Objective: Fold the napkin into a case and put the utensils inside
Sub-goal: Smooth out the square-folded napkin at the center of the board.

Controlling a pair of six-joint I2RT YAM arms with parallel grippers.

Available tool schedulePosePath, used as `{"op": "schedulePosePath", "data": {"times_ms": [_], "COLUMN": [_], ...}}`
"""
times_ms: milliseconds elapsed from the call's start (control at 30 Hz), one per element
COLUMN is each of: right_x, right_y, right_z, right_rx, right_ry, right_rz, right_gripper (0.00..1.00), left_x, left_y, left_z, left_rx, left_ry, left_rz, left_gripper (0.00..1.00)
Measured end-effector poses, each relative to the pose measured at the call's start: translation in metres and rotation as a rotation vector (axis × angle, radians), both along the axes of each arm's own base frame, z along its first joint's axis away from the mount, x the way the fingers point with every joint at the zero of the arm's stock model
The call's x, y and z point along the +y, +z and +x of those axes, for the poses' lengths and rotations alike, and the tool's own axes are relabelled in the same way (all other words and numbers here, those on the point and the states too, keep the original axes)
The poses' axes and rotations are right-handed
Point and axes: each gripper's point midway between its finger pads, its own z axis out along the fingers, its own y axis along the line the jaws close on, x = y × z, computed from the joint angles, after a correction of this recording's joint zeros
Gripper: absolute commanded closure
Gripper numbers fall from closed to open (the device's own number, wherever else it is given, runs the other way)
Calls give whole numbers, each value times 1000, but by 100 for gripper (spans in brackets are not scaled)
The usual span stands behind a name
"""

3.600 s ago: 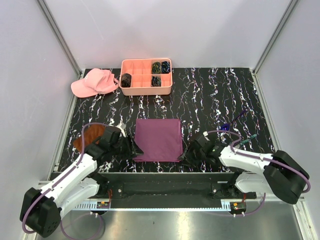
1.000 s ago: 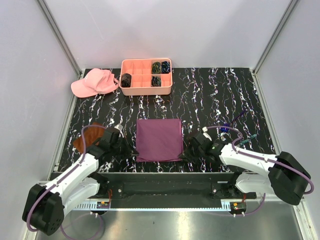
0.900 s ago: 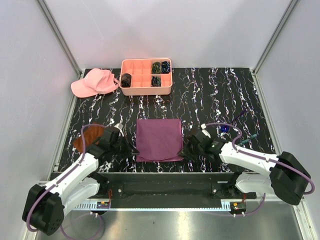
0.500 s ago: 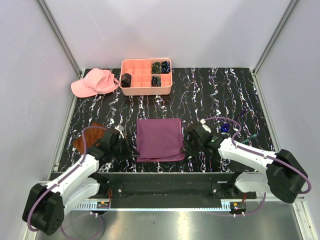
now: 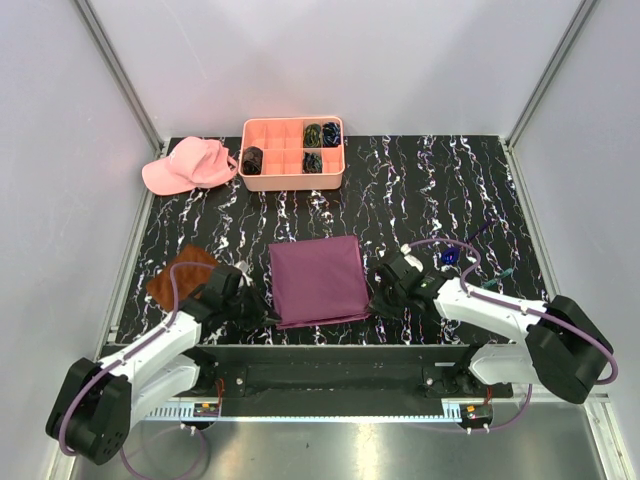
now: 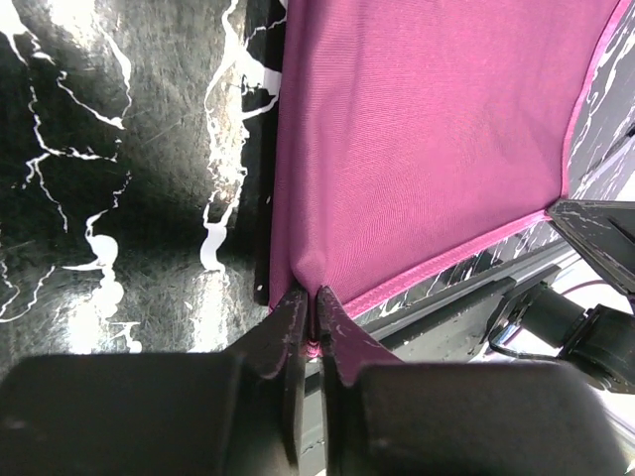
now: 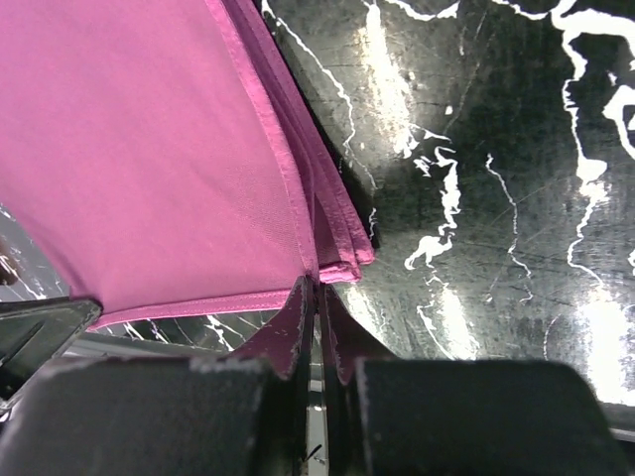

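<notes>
Thin magenta cloth napkin [image 5: 318, 281] skewed since; left gripper [image 6: 314, 299], right gripper [image 7: 317, 290] pinched near corners. Fold step; next: let edge go.

Place: a robotics lab test cell, not a home or a kitchen.
Walls: plain pale panels [image 5: 330, 60] are closing in the bench [image 5: 420, 190] at 9, 12 and 3 o'clock, with bare metal frame posts [image 5: 120, 75] running up the corners.
Arms: a left arm [image 5: 150, 350] and a right arm [image 5: 500, 312], white and black, are sitting bolted to a black rail [image 5: 330, 378] at 6 o'clock, with purple cables [image 5: 172, 295] looping along them.
Bench: a black marble-look sheet is covering it.
Props: a napkin [image 5: 318, 280] at centre, a pink cap [image 5: 190, 165] at 10 o'clock and a compartment tray [image 5: 292, 183] at 12 o'clock are lying out as a mismatched set.
</notes>
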Motion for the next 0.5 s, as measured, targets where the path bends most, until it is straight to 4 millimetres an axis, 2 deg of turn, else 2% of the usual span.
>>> {"op": "schedulePosePath", "data": {"times_ms": [133, 167, 233, 333, 433, 467, 500], "right_x": [-4, -5, -8, -8, -9, -9, -9], "right_y": [-5, -6, -8, -8, -9, -9, -9], "right_z": [-2, -2, -3, -3, -3, -3, -3], "right_rx": [4, 4, 4, 0, -2, -3, -4], "right_ry": [-2, -2, -2, 4, 12, 15, 19], "right_rz": [-14, -19, -32, -36, -40, -41, -42], "right_gripper": [95, 94, 91, 88, 78, 72, 69], "left_x": [0, 0, 1, 5, 5, 4, 1], "left_y": [-1, -1, 2, 10, 28, 34, 40], "left_z": [-1, -2, -3, -4, 4, 7, 12], "left_rx": [3, 2, -8, -32, -93, -112, -130], "left_ry": [-2, -3, -3, 1, 6, 5, 2], "left_rz": [-3, -3, -2, 9, 6, -2, -12], "left_gripper": [63, 56, 52, 53, 61, 64, 70]}}
